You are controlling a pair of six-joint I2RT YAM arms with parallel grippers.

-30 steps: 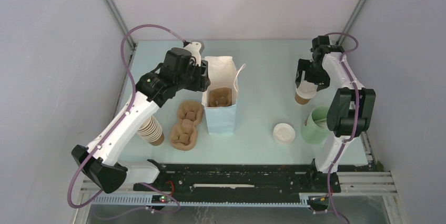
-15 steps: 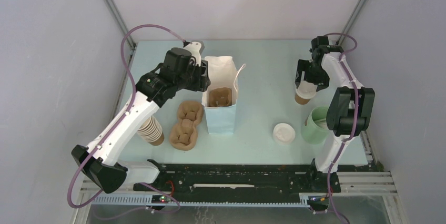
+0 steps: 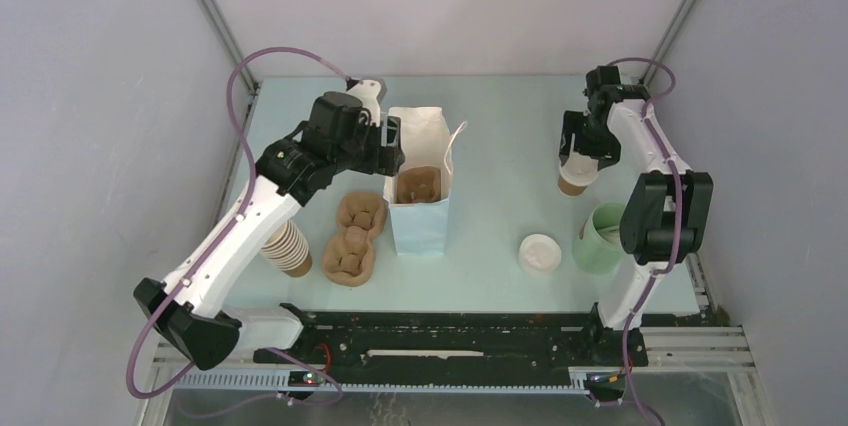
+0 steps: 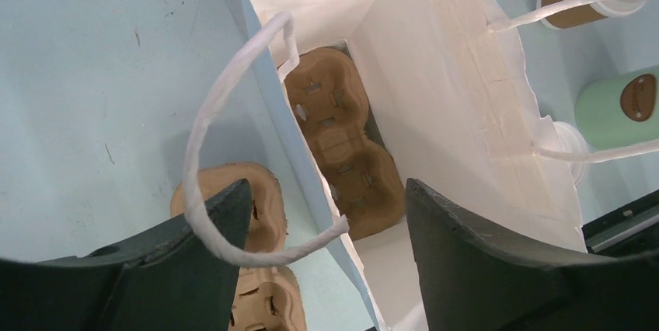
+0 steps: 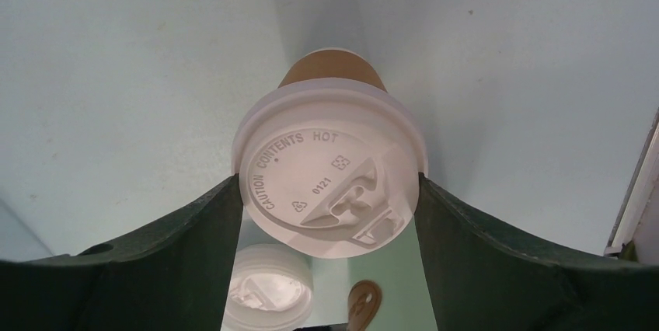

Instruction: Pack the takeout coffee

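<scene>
Overhead, found the coffee cup at the upper right of the frame, brown under a white lid, well apart from the paper bag at the centre. Saw it gripped by the right pincer, one finger pressed to each side of the lid. Confirmed as much in the right wrist view: lid filling the middle, right pincer closed on it, both dark fingers touching its rim. Could not tell whether the cup's base touched the table. Noted a loose lid lower down, just beside a green cup.

Found the left pincer at the bag's upper left edge, fingers spread wide and gripping nothing. In the left wrist view, saw the left pincer straddling the bag's wall, with a white handle loop hanging between the fingers. Spotted a cardboard carrier lying inside the bag, pockets empty. Noted one more carrier left of the bag, and a stack of brown cups further left.
</scene>
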